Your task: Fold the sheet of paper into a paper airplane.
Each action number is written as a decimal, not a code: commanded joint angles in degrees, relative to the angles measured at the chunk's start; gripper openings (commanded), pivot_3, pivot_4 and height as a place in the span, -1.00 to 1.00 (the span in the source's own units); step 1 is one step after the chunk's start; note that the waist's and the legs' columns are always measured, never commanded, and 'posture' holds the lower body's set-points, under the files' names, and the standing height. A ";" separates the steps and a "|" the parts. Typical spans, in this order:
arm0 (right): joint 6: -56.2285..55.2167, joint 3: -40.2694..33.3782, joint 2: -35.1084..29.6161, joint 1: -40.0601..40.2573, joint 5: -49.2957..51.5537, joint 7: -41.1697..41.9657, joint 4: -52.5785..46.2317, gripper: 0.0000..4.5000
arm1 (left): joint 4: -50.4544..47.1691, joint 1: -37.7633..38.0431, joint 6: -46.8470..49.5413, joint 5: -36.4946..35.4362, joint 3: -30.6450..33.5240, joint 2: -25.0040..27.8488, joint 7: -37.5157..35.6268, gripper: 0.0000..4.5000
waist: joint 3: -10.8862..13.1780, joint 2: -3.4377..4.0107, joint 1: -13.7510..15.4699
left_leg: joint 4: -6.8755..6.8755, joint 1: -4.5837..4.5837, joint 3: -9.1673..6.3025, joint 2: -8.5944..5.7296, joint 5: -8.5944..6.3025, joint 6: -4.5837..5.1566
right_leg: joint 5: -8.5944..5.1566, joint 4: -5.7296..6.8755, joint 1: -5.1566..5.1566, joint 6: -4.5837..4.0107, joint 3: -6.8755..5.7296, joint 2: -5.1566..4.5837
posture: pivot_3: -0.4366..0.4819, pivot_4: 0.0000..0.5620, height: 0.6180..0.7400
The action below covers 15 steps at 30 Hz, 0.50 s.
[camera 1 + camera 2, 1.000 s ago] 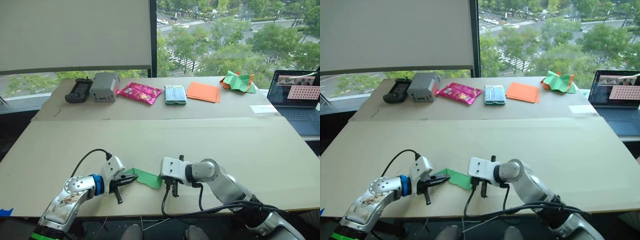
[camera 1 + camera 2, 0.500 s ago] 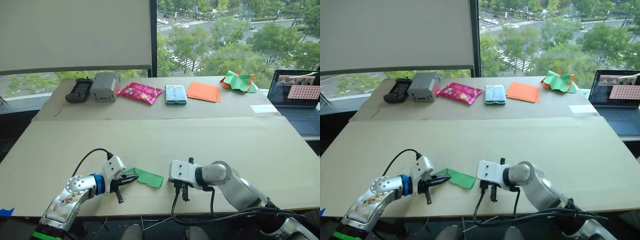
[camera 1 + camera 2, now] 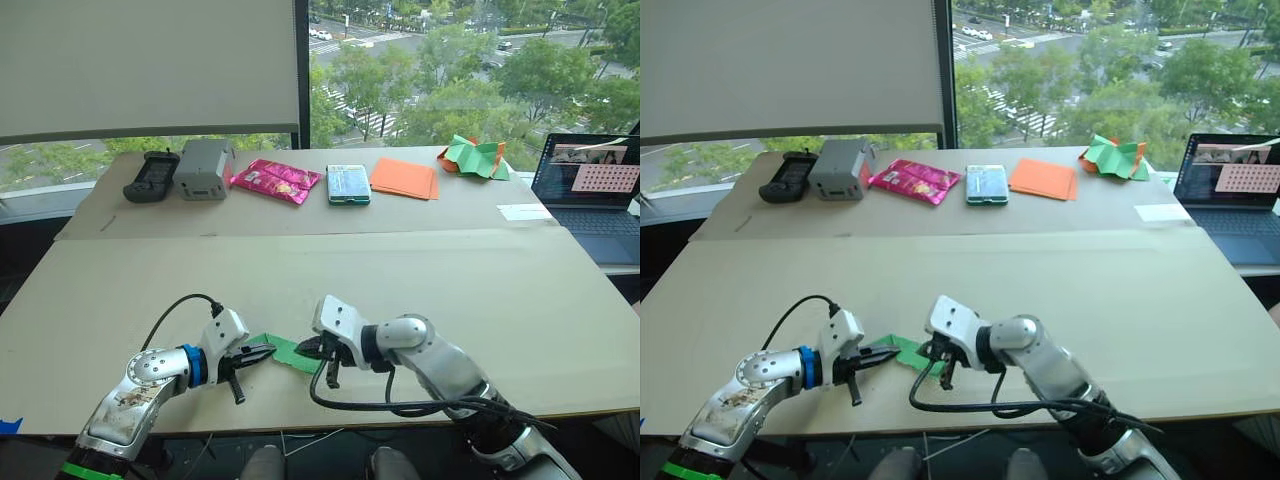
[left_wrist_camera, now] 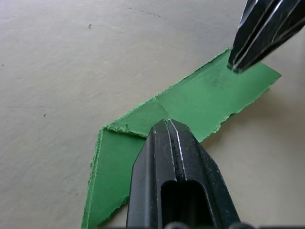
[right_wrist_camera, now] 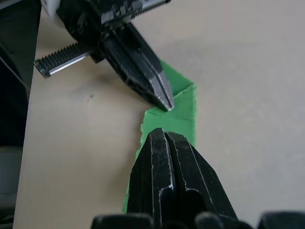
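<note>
One of two grippers presses down on a half-folded green strip

The sheet of paper [image 3: 283,351] lies flat near the table's [image 3: 560,330] front edge, its long axis running ten to four o'clock. The left gripper [image 3: 262,352], fingers closed together, pins the ten o'clock end; the right gripper [image 3: 312,349], likewise closed, hovers just above the four o'clock end. The left is nearer the surface.
</note>
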 commanded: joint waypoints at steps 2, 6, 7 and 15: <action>-1.79 2.87 -0.31 -0.64 -2.71 -0.96 5.16 -0.97 | -0.17 -0.81 5.28 -0.93 1.61 2.42 -0.70 -1.00 | 0.01 -0.04 -0.28 | -0.02 0.02 0.00 0.00 0.00 0.00 | 0.00 0.04 -0.02 0.00 0.00 0.01 | -0.05 -0.47 0.44; -1.05 2.92 0.25 -0.72 -2.92 -1.84 8.32 -0.97 | -1.70 -3.62 8.20 -3.59 3.08 3.56 -2.34 -1.00 | 0.02 -0.10 -0.82 | -0.02 0.12 -0.03 0.02 0.00 0.00 | 0.00 0.24 -0.02 0.00 0.00 0.02 | -0.05 -0.47 0.44; -0.59 3.23 0.21 -0.74 -3.32 -1.96 9.11 -0.97 | -2.29 -5.52 9.90 -5.62 4.04 4.13 -3.68 -1.00 | 0.03 -0.13 -1.02 | -0.03 0.13 -0.04 0.02 0.00 0.00 | 0.00 0.28 -0.02 0.00 -0.01 0.02 | -0.05 -0.47 0.44; -0.17 5.23 0.07 -1.55 -4.69 -2.30 10.63 -0.97 | 1.08 -15.09 10.01 -7.53 0.64 4.99 -12.29 -1.00 | 0.06 -0.17 -1.31 | -0.04 0.15 -0.14 0.04 0.00 0.00 | 0.00 0.29 0.02 0.00 -0.04 0.08 | -0.05 -0.47 0.44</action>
